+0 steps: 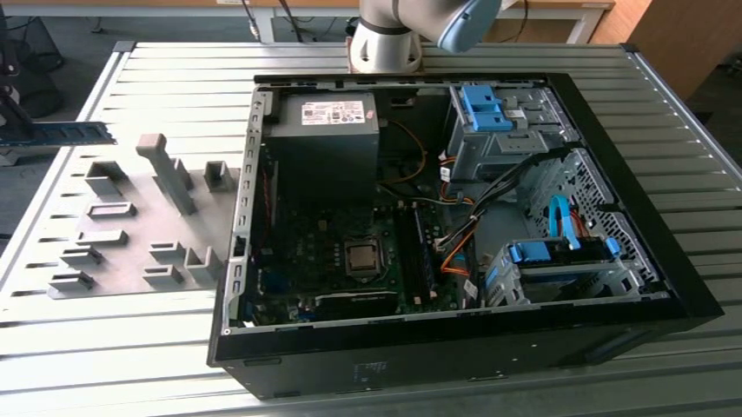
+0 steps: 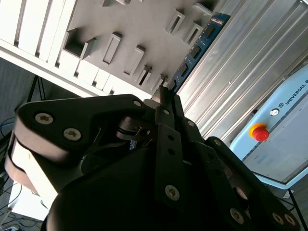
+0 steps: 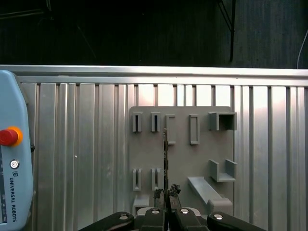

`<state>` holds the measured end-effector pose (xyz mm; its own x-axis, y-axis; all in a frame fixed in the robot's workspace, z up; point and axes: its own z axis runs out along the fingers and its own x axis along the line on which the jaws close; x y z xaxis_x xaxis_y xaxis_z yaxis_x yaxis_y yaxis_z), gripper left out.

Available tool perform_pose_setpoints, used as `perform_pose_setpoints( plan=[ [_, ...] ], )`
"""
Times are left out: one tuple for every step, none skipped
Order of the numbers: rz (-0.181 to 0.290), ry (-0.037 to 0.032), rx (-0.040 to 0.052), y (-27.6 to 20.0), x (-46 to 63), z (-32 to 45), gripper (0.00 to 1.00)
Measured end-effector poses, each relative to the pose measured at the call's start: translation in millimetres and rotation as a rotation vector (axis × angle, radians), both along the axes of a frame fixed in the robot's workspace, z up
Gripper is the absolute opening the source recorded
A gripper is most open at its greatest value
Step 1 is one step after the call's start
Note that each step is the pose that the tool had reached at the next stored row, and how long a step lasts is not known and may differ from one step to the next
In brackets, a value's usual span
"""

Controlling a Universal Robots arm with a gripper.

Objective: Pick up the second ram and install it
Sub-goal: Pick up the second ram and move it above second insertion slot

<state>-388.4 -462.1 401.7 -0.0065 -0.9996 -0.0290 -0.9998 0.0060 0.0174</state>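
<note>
One end effector (image 3: 166,193), its fingers pressed together on the near end of the second ram (image 3: 165,154). In the first wrist view the stick shows edge-on, running out from the fingertips across the grey holder plate (image 3: 183,163). Cannot tell whether it touches the plate. In the second wrist view its blue face with black chips is turned to the camera. In the exterior view the stick lies level at the exterior view's left edge, over the slatted desk (image 1: 151,347). It is beside the holder blocks and well apart from the open computer case (image 1: 684,287). A pendant with a red button (image 3: 8,136) lies on the desk near the plate.
</note>
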Motion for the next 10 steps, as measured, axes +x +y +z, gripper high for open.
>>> perform_pose_setpoints(
  plan=[
    [0.000, 0.0000, 0.0000, 0.0, 0.4, 0.0, 0.14],
    [0.000, 0.0000, 0.0000, 0.0, 0.9, 0.0, 0.14],
    [0.000, 0.0000, 0.0000, 0.0, 1.4, 0.0, 0.14],
    [0.000, 0.0000, 0.0000, 0.0, 1.9, 0.0, 0.14],
    [0.000, 0.0000, 0.0000, 0.0, 2.3, 0.0, 0.14],
    [0.000, 0.0000, 0.0000, 0.0, 2.8, 0.0, 0.14],
    [0.000, 0.0000, 0.0000, 0.0, 3.3, 0.0, 0.14],
    [0.000, 0.0000, 0.0000, 0.0, 3.9, 0.0, 0.14],
    [0.000, 0.0001, 0.0000, 0.0, 4.3, 0.0, 0.14],
    [0.000, -0.0001, 0.0001, 0.0, 4.7, -0.1, 0.14]
  ],
)
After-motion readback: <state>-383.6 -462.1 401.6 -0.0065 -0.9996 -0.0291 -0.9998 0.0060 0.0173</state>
